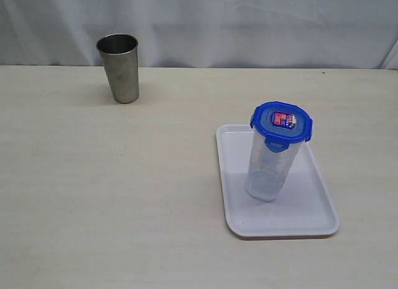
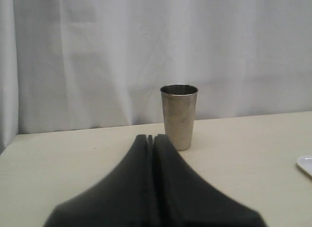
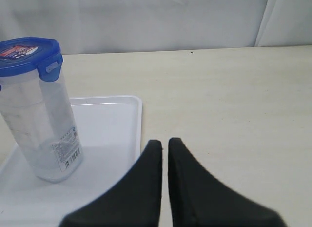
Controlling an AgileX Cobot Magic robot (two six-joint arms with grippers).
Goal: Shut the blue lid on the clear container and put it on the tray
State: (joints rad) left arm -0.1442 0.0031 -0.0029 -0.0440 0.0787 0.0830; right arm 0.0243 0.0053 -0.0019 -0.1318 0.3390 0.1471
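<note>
Left gripper (image 2: 150, 137) and right gripper (image 3: 165, 141) are both sitting pinched together and holding nothing, while the clear container (image 1: 270, 168), wearing the blue lid (image 1: 282, 122), is standing upright on the tray (image 1: 311, 211) at the exterior view's lower right, so the task is looking complete.

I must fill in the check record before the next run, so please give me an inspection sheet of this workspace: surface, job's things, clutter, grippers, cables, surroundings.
Surface: pale wood-grain table, no spills seen.
Job's things: blue lid sits on the clear container, which stands upright on the tray; whether every flap is snapped cannot be told.
Clutter: one steel tumbler, upright, far back on the left of the exterior view, apart from the tray.
Grippers: left gripper shut, empty, facing the tumbler; right gripper shut, empty, touching nothing.
Cables: nothing seen.
Surroundings: white curtain behind the table.
</note>
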